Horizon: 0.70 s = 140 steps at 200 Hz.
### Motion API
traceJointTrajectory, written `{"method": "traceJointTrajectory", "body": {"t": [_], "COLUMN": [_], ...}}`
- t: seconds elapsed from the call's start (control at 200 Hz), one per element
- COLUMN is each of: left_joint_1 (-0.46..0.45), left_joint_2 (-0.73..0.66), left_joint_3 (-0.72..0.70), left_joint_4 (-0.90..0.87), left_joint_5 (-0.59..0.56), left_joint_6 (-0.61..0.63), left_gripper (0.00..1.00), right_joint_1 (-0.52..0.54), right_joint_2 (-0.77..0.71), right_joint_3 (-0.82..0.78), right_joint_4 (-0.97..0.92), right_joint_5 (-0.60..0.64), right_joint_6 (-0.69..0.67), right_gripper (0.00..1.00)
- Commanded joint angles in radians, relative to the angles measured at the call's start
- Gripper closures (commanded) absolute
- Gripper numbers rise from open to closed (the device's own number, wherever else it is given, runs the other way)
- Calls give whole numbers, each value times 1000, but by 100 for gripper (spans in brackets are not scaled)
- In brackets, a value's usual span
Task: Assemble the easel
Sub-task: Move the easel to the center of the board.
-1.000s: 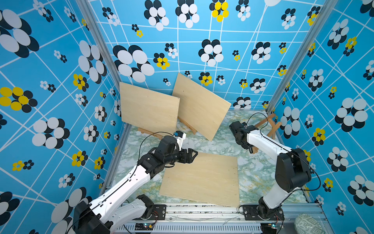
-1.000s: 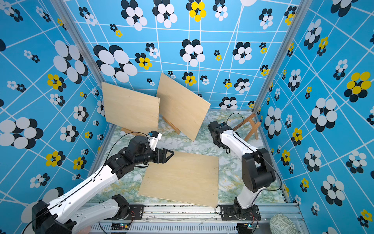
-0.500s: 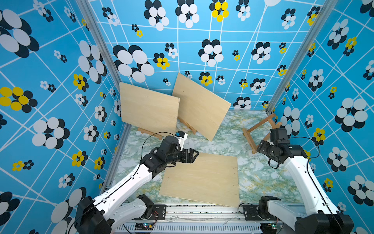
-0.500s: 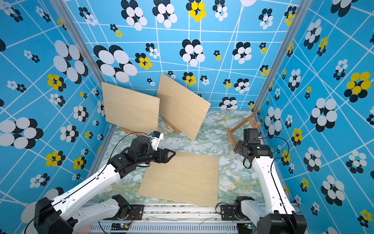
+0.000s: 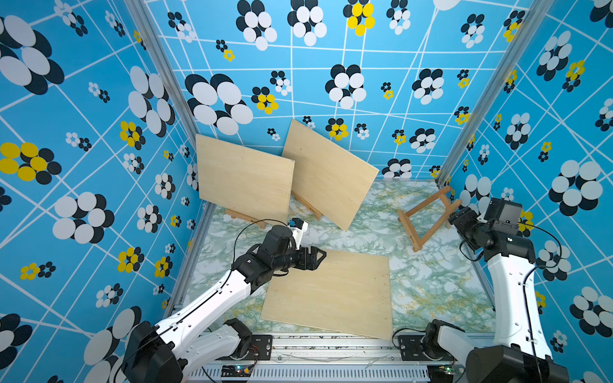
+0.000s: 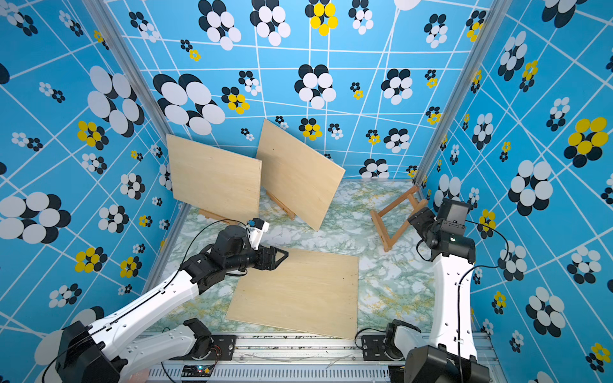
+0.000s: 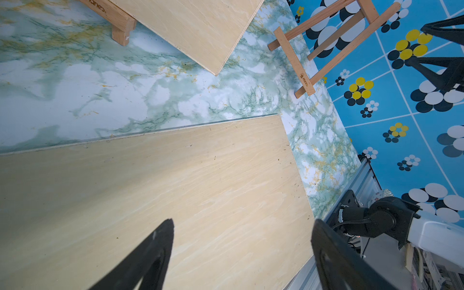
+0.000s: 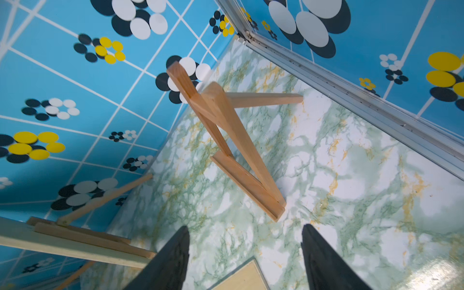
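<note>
A small wooden easel [image 5: 428, 219] [image 6: 398, 219] stands unfolded at the back right of the marble table, with nothing on it. A loose plywood board [image 5: 331, 291] [image 6: 298, 291] lies flat near the front. My left gripper [image 5: 320, 257] [image 6: 282, 257] hovers open over that board's far left corner; in the left wrist view the board [image 7: 175, 188] fills the space under the gripper [image 7: 242, 251]. My right gripper [image 5: 457, 217] [image 6: 416, 219] is open and empty by the right wall, just right of the easel. The right wrist view shows the easel [image 8: 226, 140] beyond the gripper [image 8: 244, 251].
Two more plywood boards [image 5: 243, 182] [image 5: 328, 172] lean on their own easels at the back left. Blue patterned walls close in three sides. A metal rail [image 5: 331, 345] runs along the front edge. Bare marble [image 5: 431, 282] lies between the flat board and the right arm.
My right arm has swung from the middle back, beside the easel, out to the right wall, and the easel stands alone. The left arm has hardly moved.
</note>
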Motion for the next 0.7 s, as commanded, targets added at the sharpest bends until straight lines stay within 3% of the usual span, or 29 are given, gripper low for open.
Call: {"method": "traceJointTrajectory", "body": {"t": [0.0,0.46,0.695], "left_joint_1": [7,47,70], "left_joint_2": [-12,-11,6], "left_joint_3": [-25,-65,-65], "left_joint_4": [35,64,69], "left_joint_5": [18,43,71], "left_joint_6": [7,21,26], "left_gripper": [12,12,12], "right_joint_1": [-40,-55,-55], "right_joint_2": [37,202,261], "right_joint_3": [30,178,179], "right_joint_4": [31,54,136], "right_joint_5": [-67,-82,-151], "right_joint_6": [31,1,-8], "right_gripper": [33,40,45]}}
